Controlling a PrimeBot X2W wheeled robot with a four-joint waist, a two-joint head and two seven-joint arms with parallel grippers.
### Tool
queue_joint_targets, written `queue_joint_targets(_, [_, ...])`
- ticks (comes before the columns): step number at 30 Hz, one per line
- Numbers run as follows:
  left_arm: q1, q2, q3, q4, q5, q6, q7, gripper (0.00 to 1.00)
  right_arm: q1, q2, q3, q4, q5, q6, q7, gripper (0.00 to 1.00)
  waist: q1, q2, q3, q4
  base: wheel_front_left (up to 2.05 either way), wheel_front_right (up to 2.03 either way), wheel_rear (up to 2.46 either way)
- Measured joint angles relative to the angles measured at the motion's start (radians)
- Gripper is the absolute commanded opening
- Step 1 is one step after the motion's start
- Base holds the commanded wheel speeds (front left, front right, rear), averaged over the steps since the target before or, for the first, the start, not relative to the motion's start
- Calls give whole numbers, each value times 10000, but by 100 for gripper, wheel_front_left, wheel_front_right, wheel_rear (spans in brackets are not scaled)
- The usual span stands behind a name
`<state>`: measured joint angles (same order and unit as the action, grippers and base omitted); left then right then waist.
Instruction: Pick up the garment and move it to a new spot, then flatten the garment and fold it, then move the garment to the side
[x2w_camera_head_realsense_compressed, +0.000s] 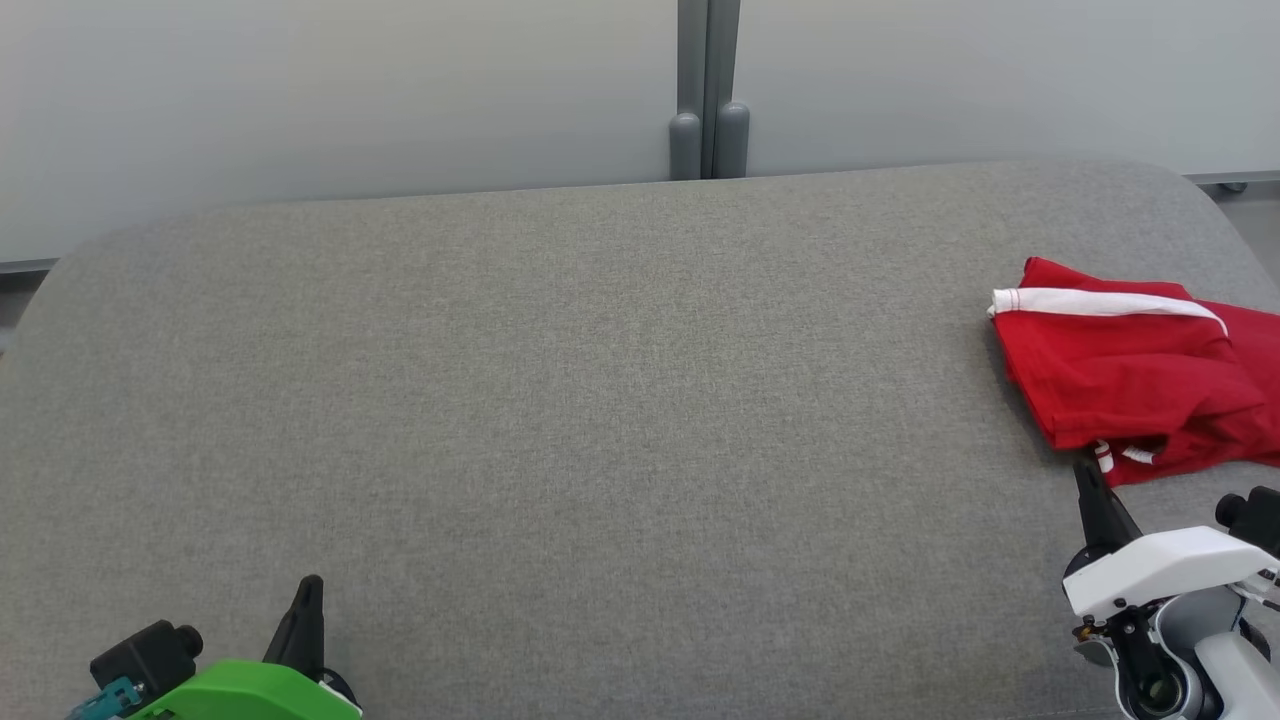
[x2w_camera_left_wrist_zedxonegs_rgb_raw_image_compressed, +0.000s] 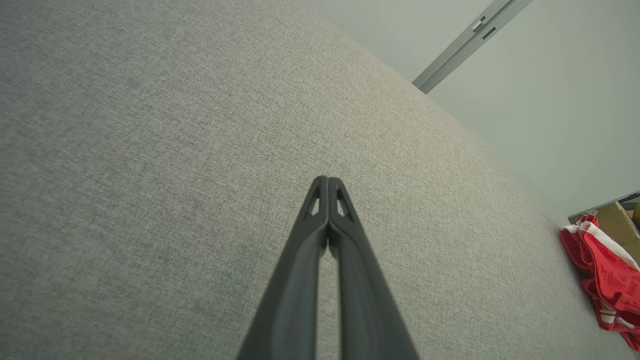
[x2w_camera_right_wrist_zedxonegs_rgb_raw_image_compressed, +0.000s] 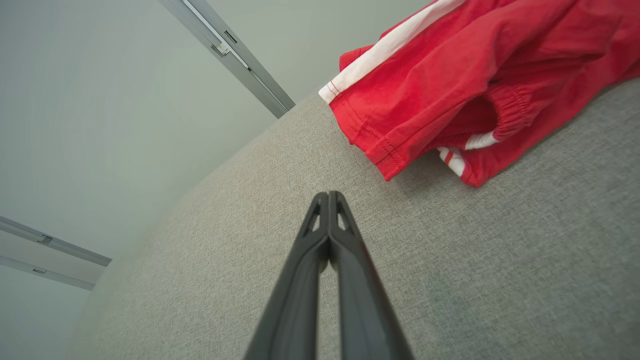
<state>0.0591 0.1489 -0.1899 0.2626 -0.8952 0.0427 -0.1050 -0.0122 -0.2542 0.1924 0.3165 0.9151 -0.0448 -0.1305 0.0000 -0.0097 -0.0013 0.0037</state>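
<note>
Right gripper (x2w_camera_right_wrist_zedxonegs_rgb_raw_image_compressed: 328, 194), fingers together and empty, hung just beside the red garment (x2w_camera_right_wrist_zedxonegs_rgb_raw_image_compressed: 450, 85); left gripper (x2w_camera_left_wrist_zedxonegs_rgb_raw_image_compressed: 328, 179) likewise closed. Unopened, it was not shoving the garment.

a broad table (x2w_camera_head_realsense_compressed: 560, 400) covered in grey woven fabric, with rounded far corners, spans the head view. behind it stands a pale grey wall (x2w_camera_head_realsense_compressed: 350, 90) of smooth panels, split near the middle by a darker grey vertical post (x2w_camera_head_realsense_compressed: 708, 60). two short round-topped grey stubs (x2w_camera_head_realsense_compressed: 685, 145) flank the post's foot just above the table's far edge. a thin grey strip (x2w_camera_head_realsense_compressed: 25, 266) runs along the wall's base at the left. in the left wrist view a brown cardboard box (x2w_camera_left_wrist_zedxonegs_rgb_raw_image_compressed: 615, 220) sits beyond the table's edge. the light is soft and even, without hard shadows.
</note>
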Motion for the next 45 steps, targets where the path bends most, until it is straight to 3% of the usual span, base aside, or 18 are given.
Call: queue_joint_targets(45, [-653, -652, 1597, 98, -4514, -982, 1317, 0, -245, 1315, -1990, -184, 4364, 978, 1486, 0, 0, 0, 25, -24, 0, 0, 0])
